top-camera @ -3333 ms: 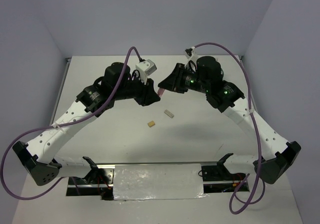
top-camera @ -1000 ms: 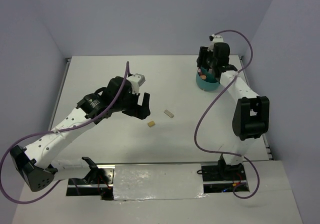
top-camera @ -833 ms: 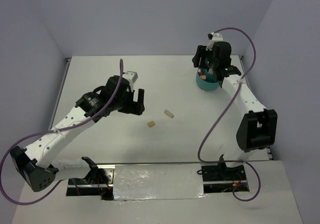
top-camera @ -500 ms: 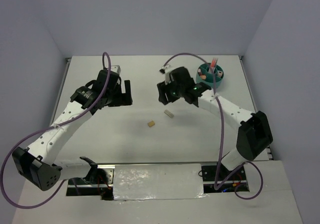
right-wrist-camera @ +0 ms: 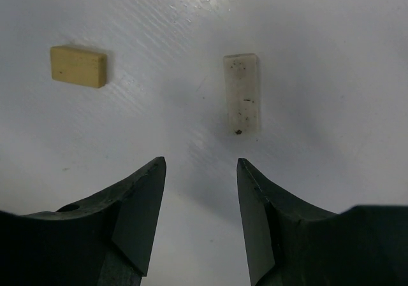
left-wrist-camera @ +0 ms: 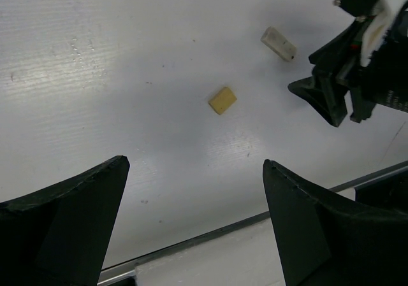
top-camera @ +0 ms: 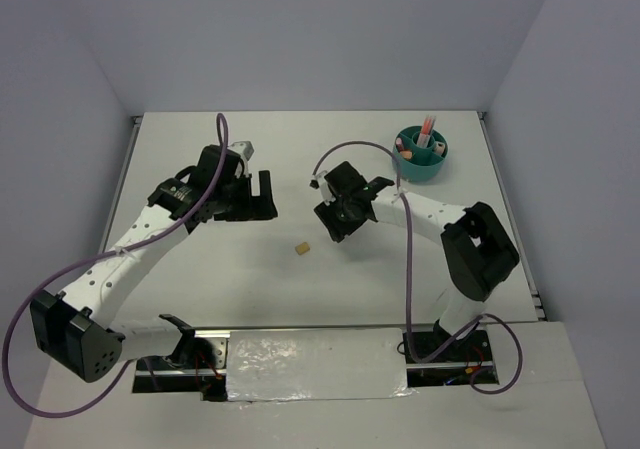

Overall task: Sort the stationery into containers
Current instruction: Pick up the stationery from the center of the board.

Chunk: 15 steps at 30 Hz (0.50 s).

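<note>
A whitish eraser block (right-wrist-camera: 241, 93) lies flat on the table just ahead of my right gripper (right-wrist-camera: 201, 162). Its jaws are open with only bare table between them. A tan eraser block (right-wrist-camera: 78, 65) lies off to the left. In the top view the right gripper (top-camera: 332, 226) hangs low over the table's middle and covers the whitish block; the tan block (top-camera: 301, 249) sits beside it. The teal cup (top-camera: 421, 155) at the back right holds pink pens (top-camera: 428, 129). My left gripper (top-camera: 258, 196) hovers wide open and empty, left of centre.
The left wrist view shows both blocks (left-wrist-camera: 222, 100) (left-wrist-camera: 278, 43), the right gripper's fingers (left-wrist-camera: 322, 98) beside them, and the table's near edge (left-wrist-camera: 210, 232) with a metal rail. Purple cables loop off both arms. Walls enclose the table at the back and sides.
My right arm swung from the teal cup down to the table's middle, over the whitish block, and its jaws are now half open. The left arm drew back to the left, now wide open.
</note>
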### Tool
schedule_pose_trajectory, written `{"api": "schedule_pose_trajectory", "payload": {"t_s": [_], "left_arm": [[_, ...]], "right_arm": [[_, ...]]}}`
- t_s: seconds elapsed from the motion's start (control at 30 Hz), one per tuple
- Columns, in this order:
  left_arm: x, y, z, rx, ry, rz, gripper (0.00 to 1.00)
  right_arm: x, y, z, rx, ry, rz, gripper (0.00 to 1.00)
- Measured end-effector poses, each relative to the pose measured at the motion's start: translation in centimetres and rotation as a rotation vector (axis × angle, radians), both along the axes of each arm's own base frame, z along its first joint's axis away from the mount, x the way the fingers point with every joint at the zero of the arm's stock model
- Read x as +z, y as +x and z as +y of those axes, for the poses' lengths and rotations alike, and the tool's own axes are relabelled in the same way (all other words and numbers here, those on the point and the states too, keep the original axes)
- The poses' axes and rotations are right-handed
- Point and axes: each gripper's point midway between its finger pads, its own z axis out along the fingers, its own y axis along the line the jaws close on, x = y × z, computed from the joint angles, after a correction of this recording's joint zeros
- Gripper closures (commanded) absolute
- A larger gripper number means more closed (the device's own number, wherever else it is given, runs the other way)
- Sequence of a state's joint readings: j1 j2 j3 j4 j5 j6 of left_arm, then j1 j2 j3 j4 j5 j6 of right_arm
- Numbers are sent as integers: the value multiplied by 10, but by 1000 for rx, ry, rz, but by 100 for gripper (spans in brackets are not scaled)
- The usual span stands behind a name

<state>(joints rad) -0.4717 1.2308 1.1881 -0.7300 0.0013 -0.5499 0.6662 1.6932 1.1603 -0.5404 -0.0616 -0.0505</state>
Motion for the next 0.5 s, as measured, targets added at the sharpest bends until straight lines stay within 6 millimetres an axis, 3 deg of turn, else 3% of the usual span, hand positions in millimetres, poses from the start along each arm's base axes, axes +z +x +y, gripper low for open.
{"api": "schedule_pose_trajectory", "payload": {"t_s": [0.2,0.5], "left_arm": [[0,-2,-6,-29,-25,7,1],[0,-4,-8,-59,-25,4,1]], "right_arm": [[-22,6,-4,-5,-76,6,45],[-22,38,10,8,-95,-63,47]]}}
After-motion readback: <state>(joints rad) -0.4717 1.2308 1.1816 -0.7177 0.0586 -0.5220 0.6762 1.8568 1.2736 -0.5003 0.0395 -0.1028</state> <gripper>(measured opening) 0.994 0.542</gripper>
